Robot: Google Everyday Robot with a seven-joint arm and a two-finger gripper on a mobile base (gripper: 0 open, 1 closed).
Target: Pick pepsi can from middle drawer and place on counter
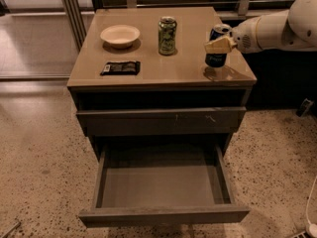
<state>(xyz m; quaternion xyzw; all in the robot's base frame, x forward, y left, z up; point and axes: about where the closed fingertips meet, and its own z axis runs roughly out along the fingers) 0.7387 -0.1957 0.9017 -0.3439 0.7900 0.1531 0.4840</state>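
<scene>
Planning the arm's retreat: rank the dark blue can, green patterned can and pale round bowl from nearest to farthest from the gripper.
The gripper is over the tan counter's right edge.
1. Dark blue pepsi can, between its jaws.
2. Green patterned can, centre back.
3. Pale round bowl, back left.

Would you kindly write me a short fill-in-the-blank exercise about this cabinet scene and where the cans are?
1. The gripper holds the pepsi can at the counter's ___ edge, as pictured.
2. The middle drawer is pulled out and ___.
3. The other can, standing between the bowl and the pepsi can, is ___ in colour.
Missing words: right; empty; green.
</scene>
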